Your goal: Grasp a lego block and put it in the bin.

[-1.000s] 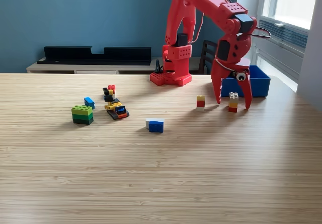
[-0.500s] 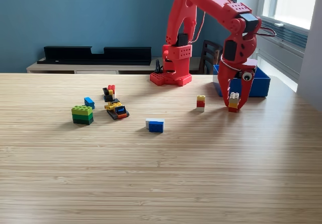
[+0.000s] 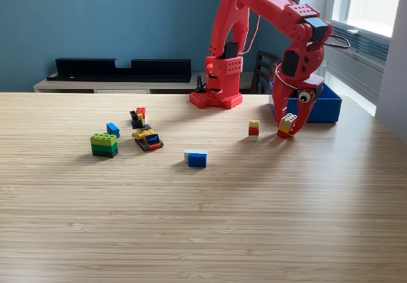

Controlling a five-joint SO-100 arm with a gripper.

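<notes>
Red arm's gripper (image 3: 287, 123) pinched on a white-yellow-red lego stack (image 3: 286, 124) — fingers nearly together, block tilted between them, its red end at the table (image 3: 203, 219). Blue bin (image 3: 327, 102) just behind, on the exterior view's right. Yellow-red block (image 3: 254, 128) near, to the left — other blocks well apart

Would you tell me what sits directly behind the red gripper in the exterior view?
The blue bin stands on the table right behind the gripper, which is shut on a white, yellow and red lego stack. The gripper hides the bin's left part, and its inside cannot be seen.
</notes>
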